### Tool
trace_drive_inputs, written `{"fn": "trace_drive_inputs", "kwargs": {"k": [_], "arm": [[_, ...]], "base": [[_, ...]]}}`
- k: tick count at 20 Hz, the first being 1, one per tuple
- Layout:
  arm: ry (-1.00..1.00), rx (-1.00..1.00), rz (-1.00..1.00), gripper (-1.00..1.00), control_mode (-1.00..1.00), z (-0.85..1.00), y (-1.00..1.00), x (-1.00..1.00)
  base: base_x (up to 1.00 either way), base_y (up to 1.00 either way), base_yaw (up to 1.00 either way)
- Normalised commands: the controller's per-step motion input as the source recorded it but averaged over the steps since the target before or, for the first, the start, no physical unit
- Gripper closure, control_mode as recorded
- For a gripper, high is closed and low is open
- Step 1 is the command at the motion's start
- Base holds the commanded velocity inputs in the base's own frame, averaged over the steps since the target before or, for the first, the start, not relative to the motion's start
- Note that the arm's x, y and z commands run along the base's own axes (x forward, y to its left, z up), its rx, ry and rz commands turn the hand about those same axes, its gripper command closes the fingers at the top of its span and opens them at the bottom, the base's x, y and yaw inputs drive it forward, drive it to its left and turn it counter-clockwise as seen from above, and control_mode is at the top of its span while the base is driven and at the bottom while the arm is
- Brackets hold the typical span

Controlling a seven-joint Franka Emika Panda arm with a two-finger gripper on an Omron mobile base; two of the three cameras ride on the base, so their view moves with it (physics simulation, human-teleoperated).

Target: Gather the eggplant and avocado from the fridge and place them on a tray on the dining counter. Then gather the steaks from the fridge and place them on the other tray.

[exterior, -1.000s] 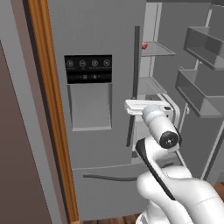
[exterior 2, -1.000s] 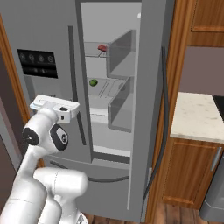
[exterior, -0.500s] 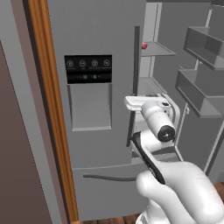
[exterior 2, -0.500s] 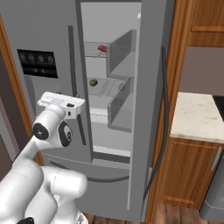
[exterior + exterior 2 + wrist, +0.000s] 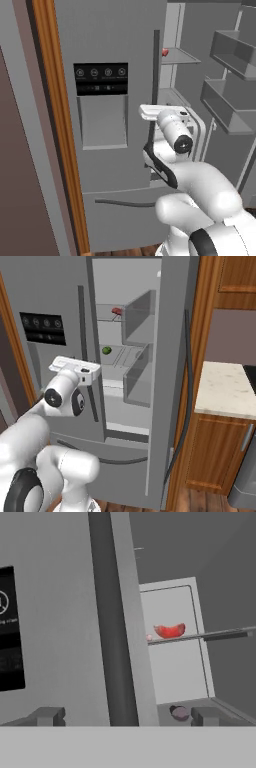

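Fridge (image 5: 60, 301) interior layout, right door swung wide

The avocado (image 5: 106, 350) sits on the middle shelf, below a steak (image 5: 117, 310) on the upper shelf; the dispenser panel (image 5: 101, 79) lies on the closed left door, left of the handle (image 5: 154, 85).

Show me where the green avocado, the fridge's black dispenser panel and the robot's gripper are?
avocado (image 5: 106, 350): right base view, middle of the fruit.
black dispenser panel (image 5: 100, 78): left base view, button strip.
gripper (image 5: 125, 717): hand view, midway between fingertips.
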Motion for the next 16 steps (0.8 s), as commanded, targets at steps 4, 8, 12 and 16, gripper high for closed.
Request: {"fn": "trace_drive_inputs", "kwargs": {"k": [4, 8, 12, 16], "arm": [[0.0, 0.0, 0.0, -1.0, -1.0, 0.0, 0.0, 0.35], [0.0, 0.0, 0.0, -1.0, -1.0, 0.0, 0.0, 0.32], [0.0, 0.0, 0.0, -1.0, -1.0, 0.0, 0.0, 0.21], [0.0, 0.0, 0.0, 1.0, -1.0, 0.0, 0.0, 0.02]], "base": [[0.0, 0.0, 0.0], [0.0, 0.0, 0.0], [0.0, 0.0, 0.0], [0.0, 0.0, 0.0]]}}
